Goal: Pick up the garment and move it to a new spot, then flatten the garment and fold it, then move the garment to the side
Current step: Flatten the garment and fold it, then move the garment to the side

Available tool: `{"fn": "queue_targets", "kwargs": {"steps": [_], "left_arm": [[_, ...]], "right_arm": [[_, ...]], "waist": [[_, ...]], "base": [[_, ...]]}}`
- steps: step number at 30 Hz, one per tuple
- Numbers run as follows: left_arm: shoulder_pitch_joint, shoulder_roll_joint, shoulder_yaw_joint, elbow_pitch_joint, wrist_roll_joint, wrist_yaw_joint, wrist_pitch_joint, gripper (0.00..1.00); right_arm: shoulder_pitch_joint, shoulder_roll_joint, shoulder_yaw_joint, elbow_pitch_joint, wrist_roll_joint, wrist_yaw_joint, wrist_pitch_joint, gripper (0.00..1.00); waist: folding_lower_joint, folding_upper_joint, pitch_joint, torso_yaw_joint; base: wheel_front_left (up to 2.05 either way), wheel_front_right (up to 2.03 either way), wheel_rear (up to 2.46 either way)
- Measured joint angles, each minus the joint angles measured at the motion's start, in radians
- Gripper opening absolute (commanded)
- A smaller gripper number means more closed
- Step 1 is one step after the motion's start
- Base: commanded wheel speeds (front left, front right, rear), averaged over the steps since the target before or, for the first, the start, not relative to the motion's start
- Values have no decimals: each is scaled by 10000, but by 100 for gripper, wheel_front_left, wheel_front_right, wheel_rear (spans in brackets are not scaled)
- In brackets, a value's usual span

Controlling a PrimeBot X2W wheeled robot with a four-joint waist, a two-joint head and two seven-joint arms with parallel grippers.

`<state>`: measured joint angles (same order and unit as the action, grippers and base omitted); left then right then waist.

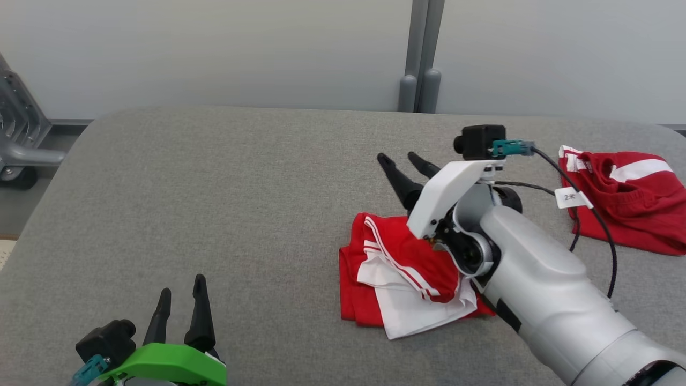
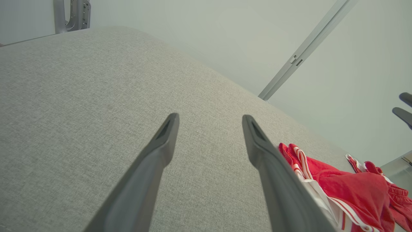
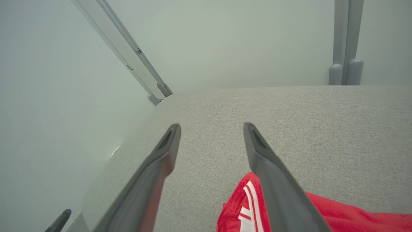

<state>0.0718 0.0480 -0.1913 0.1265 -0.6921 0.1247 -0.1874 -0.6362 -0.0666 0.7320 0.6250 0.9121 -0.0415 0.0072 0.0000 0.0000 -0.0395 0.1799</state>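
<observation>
The garment (image 1: 407, 273), red with white stripes and a white panel, lies crumpled in a heap on the grey table (image 1: 241, 187), right of centre. My right gripper (image 1: 397, 156) hovers just beyond its far edge, open, with nothing between its fingers. The right wrist view has the open right gripper (image 3: 211, 126) over bare table, a red corner of the garment (image 3: 238, 206) below its right finger. My left gripper (image 1: 182, 285) stands open and empty at the near left, well away from the cloth. In the left wrist view the garment (image 2: 347, 190) lies to the right of the open left gripper (image 2: 209, 117).
A second red and white garment (image 1: 627, 198) lies bunched at the table's far right, by a black cable with a white tag (image 1: 571, 198). A pale wall with a grey post (image 1: 420, 80) stands behind the table. A metal frame (image 1: 19, 134) is off the left edge.
</observation>
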Motion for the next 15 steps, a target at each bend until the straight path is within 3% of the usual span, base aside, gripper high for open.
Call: {"fn": "queue_targets", "kwargs": {"steps": [8,15], "left_arm": [[11,0,113,-86,0,0,-29,100],[18,0,144,-194,0,0,-27,100]], "right_arm": [[396,-1440,-1007,577,171,-219,-504,100],[1105,-1737,-1367,961,679,-219,-485,100]], "waist": [[0,0,99,-341],[0,0,236,-558]], "base": [[0,0,0],[0,0,0]]}}
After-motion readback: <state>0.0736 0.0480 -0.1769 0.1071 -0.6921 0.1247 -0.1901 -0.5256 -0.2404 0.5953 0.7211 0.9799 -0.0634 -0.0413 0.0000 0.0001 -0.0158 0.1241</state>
